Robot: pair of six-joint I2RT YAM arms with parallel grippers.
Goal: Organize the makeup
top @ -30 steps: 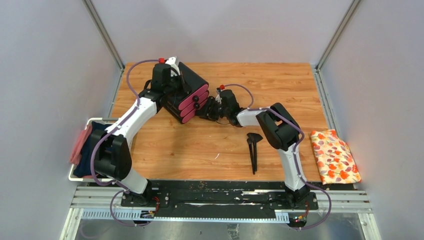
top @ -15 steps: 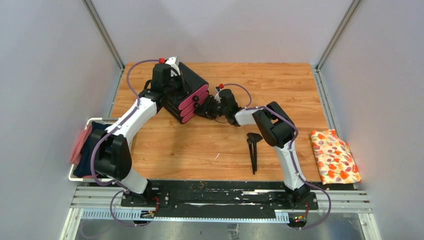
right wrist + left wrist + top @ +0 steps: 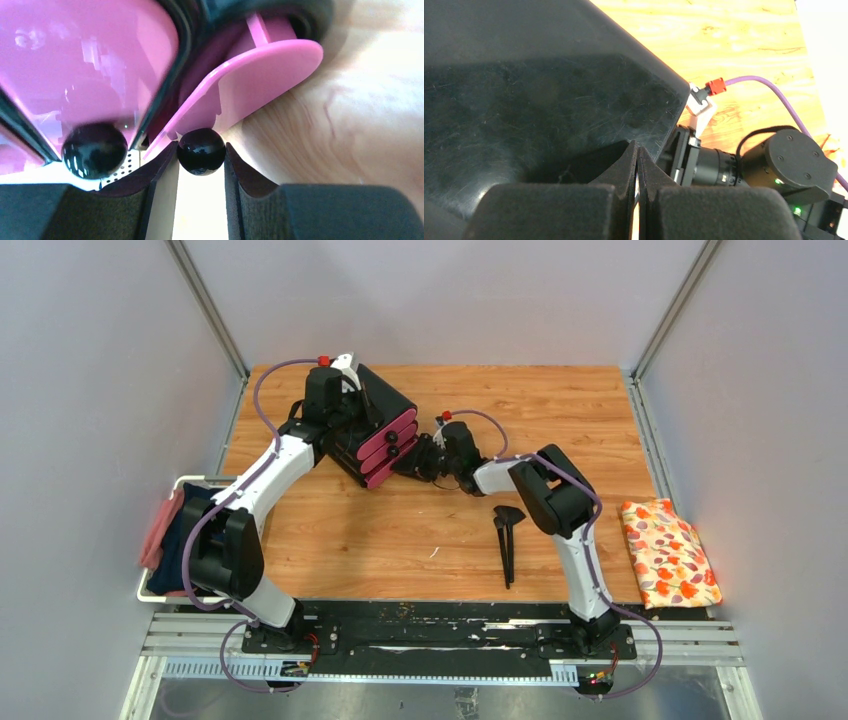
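Observation:
Two black long-handled brushes (image 3: 508,540) lie on the table near the front, right of centre. The sponges, the case and the tube are out of view. My right gripper (image 3: 412,456) is at the front of the black box with pink drawers (image 3: 380,430). In the right wrist view it (image 3: 201,165) is shut on the round black knob (image 3: 201,151) of the lowest pink drawer (image 3: 260,80), which stands slightly open. My left gripper (image 3: 345,400) is shut and empty, and rests on the box's black top (image 3: 549,100).
An orange floral cloth (image 3: 668,550) lies at the right edge of the table. A white wire basket (image 3: 160,585) with pink and dark blue cloth sits at the left front edge. A second drawer knob (image 3: 95,150) is left of my right fingers.
My right gripper has shifted slightly right and to the front, away from the drawers, still at the drawer front. The left arm and the brushes have not moved.

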